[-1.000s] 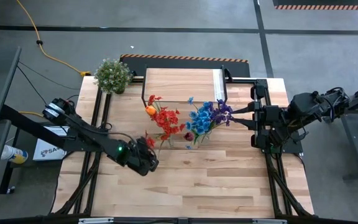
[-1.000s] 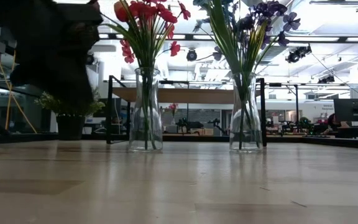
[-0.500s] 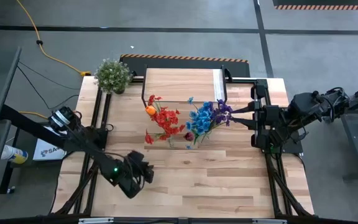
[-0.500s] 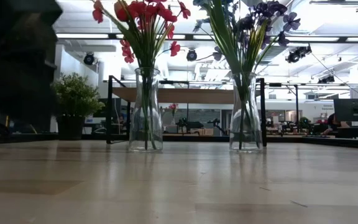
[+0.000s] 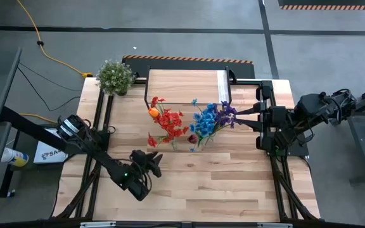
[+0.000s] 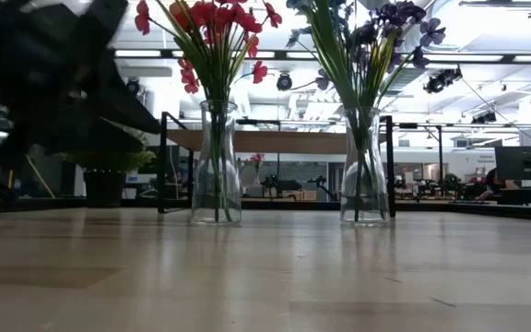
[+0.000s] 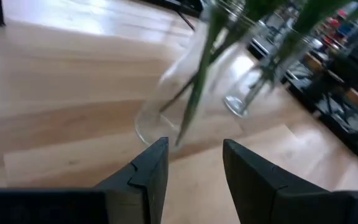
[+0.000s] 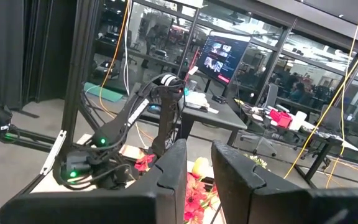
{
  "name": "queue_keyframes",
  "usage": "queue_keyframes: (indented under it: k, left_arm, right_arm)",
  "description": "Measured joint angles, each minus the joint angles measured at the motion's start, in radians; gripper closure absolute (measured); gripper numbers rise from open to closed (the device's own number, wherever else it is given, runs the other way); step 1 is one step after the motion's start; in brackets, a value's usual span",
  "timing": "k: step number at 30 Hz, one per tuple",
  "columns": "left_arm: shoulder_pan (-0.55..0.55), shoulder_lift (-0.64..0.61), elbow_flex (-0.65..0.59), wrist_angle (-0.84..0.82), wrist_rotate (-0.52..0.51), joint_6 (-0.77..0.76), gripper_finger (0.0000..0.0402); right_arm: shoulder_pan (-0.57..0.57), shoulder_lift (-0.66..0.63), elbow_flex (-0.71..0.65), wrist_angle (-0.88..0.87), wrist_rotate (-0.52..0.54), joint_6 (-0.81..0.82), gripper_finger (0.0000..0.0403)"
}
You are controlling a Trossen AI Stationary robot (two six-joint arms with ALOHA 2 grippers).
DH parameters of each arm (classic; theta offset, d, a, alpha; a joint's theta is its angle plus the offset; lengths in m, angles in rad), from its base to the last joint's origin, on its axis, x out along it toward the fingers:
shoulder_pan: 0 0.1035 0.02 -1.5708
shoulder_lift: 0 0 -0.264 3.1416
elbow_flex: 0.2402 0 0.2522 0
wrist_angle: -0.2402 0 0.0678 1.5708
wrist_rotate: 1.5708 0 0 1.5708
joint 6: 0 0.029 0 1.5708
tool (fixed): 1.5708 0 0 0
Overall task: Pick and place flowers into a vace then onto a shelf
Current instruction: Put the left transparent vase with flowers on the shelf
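Observation:
Two clear glass vases stand upright on their bases on the plank table. One holds the red and orange flowers [image 5: 168,122] [image 6: 212,37]; the other holds the blue and purple flowers [image 5: 209,119] [image 6: 367,37]. The shelf [image 5: 185,85] [image 6: 275,140] stands behind them toward the far edge. My left gripper [image 5: 151,159] [image 7: 194,152] is open, low over the table on the near-left side of the red-flower vase [image 7: 176,93]. Its fingers point at the vase's base and touch nothing. My right gripper [image 8: 199,163] waits at the table's right edge with a small gap between its fingers.
A bushy green potted plant [image 5: 115,76] [image 6: 104,171] stands at the far left corner. Black frame rails run along both table sides. Bare planks [image 5: 220,183] lie between the vases and the near edge. The second vase [image 7: 247,93] stands close beside the first, toward the right.
My left gripper stayed beside the red flowers. It swung around so its fingers point at the red-flower vase. The vases and flowers stayed where they were.

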Motion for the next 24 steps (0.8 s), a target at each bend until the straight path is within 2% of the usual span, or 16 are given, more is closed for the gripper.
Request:
queue_keyframes:
  k: [3, 9, 14, 18, 24]
  left_arm:
    - [0.04, 0.007, 0.0, 0.021, -0.008, 0.014, 0.0218]
    - [0.092, 0.005, 0.0, 0.088, 0.004, 0.137, 0.0218]
    - [0.09, 0.005, 0.0, 0.196, 0.029, 0.308, 0.0218]
    - [0.091, 0.005, 0.0, 0.275, 0.011, 0.462, 0.0218]
    - [0.091, 0.004, 0.001, 0.3, -0.025, 0.593, 0.0218]
  right_arm:
    - [0.0, 0.0, 0.0, 0.0, 0.0, 0.0, 0.0336]
    - [0.0, 0.0, 0.0, 0.0, 0.0, 0.0, 0.0336]
    - [0.0, 0.0, 0.0, -0.002, 0.0, 0.0, 0.0336]
    - [0.0, 0.0, 0.0, -0.005, 0.0, -0.002, 0.0336]
    - [0.0, 0.0, 0.0, -0.007, 0.0, -0.025, 0.0336]
